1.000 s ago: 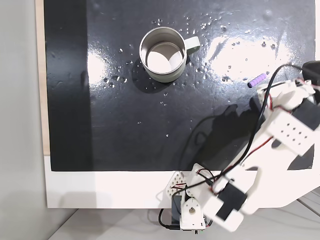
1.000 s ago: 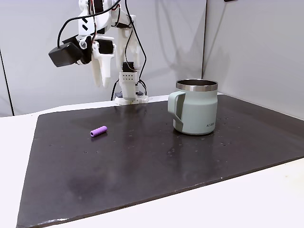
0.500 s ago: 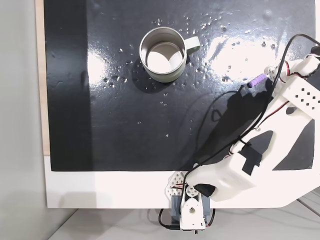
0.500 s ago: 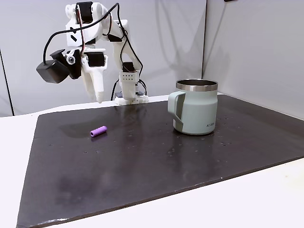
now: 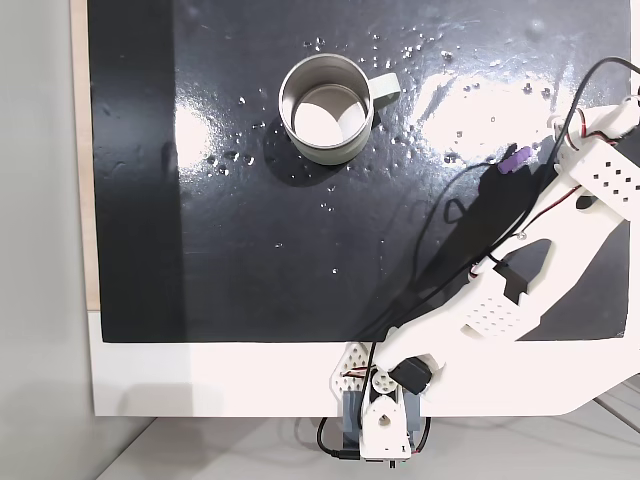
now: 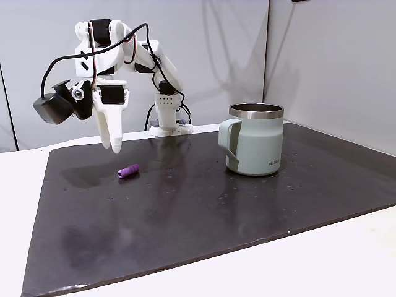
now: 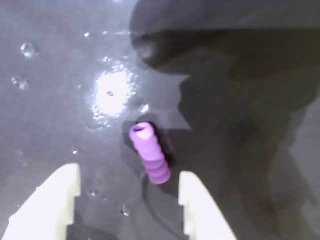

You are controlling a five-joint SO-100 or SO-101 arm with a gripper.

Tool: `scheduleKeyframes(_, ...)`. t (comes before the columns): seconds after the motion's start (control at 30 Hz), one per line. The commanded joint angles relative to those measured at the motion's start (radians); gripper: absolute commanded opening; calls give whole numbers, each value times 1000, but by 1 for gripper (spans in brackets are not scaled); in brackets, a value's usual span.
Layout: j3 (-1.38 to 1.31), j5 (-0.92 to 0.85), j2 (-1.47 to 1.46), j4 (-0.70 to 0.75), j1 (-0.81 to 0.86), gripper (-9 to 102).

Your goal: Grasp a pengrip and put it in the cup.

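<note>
The pengrip, a tiny light-purple ribbed cylinder, lies on the black mat at the right in a fixed view. From the side, the pengrip lies left of the cup. My gripper hangs just above and behind it, fingers pointing down. In the wrist view my gripper is open, and the pengrip lies on the mat between and just ahead of the two white fingertips. The pale green cup stands upright far from it, its handle to the right. The cup holds nothing that I can see.
The black mat shows water spots and glare. It lies on a white board with the arm's base at the front edge. Black cables loop over the mat beside the arm. Grey walls stand behind the table.
The arm has stretched out and lowered, bringing the gripper down toward the pengrip. The pengrip and the cup have not moved.
</note>
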Motion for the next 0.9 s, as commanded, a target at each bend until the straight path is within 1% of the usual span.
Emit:
scheduleKeyframes(0.0, -40, 21, 9, 21, -34, 25)
scheduleKeyframes(0.1, -5, 25, 6, 23, -49, 25)
scheduleKeyframes(0.67, -6, -3, -138, 23, -95, 26)
scheduleKeyframes(0.87, 20, -61, -166, 25, -84, 26)
